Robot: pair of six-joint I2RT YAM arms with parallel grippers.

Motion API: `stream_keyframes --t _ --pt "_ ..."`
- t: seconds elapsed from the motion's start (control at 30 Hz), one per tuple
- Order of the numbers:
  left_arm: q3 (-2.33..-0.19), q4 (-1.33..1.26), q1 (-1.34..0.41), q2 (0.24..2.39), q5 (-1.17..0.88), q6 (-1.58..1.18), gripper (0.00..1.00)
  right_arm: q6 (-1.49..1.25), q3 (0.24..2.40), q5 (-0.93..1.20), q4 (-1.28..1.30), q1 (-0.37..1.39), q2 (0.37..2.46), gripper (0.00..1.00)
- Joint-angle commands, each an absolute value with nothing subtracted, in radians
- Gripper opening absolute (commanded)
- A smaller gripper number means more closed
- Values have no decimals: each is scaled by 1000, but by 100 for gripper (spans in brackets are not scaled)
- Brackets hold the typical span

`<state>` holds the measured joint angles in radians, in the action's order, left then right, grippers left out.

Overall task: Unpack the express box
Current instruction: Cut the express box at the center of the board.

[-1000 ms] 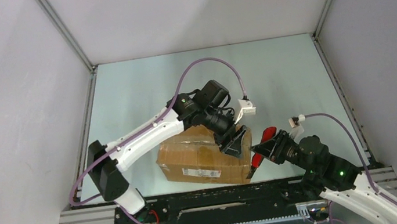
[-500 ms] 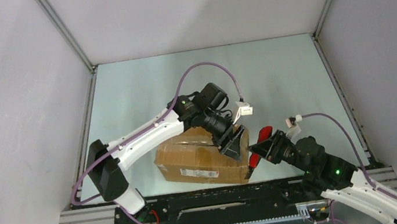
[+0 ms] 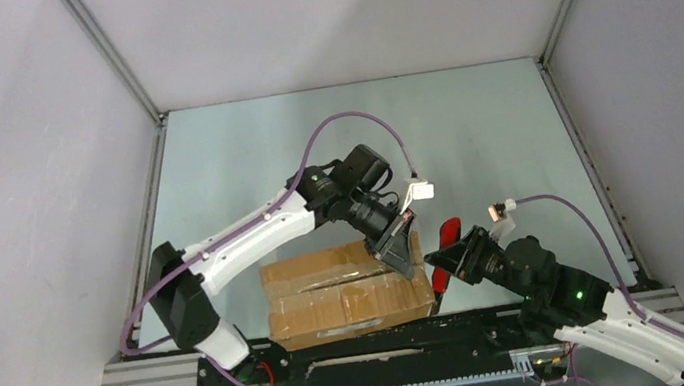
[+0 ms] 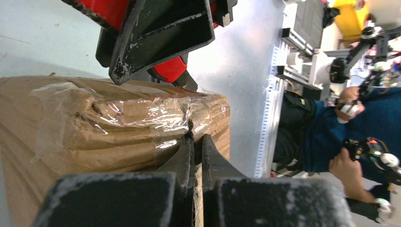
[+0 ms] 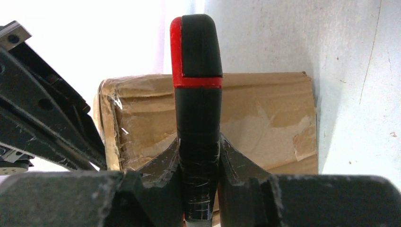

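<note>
From up here the pale grey-green tabletop fills the middle of the overhead frame. The brown corrugated cardboard express box lies low and centre on it, hard against the black front rail and between the two arm bases. Its flaps are down under clear tape with a seam running lengthwise, so whatever is inside is hidden from me. The box's right end is partly covered by the left gripper, which comes down on its upper right corner. In the left wrist view the box runs off the left and bottom edges. There the gripper's fingers are pressed together right at the crinkled, taped corner, and I cannot tell whether a sliver of tape is caught between them. The right gripper sits just right of the box, pinching a red-and-black plastic-handled tool. In the right wrist view that tool stands up the centre of the frame and masks the middle of the box end. Its lower part disappears between the clamped fingers. I cannot tell whether the tool touches the cardboard.
</note>
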<state>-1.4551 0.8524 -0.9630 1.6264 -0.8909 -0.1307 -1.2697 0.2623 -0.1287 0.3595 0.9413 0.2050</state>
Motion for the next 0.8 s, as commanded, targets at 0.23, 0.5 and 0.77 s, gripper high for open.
stream_keyframes --t 0.23,0.5,0.77 --pt "-1330 748 -1011 1434 -718 175 0 -1184 426 -145 452 877 182 0" --pt "-1272 702 -1024 1386 -712 251 0 -1222 467 -50 409 695 113 0" --pt "-1264 684 -1011 1394 -821 253 0 -1230 368 -206 115 693 131 0"
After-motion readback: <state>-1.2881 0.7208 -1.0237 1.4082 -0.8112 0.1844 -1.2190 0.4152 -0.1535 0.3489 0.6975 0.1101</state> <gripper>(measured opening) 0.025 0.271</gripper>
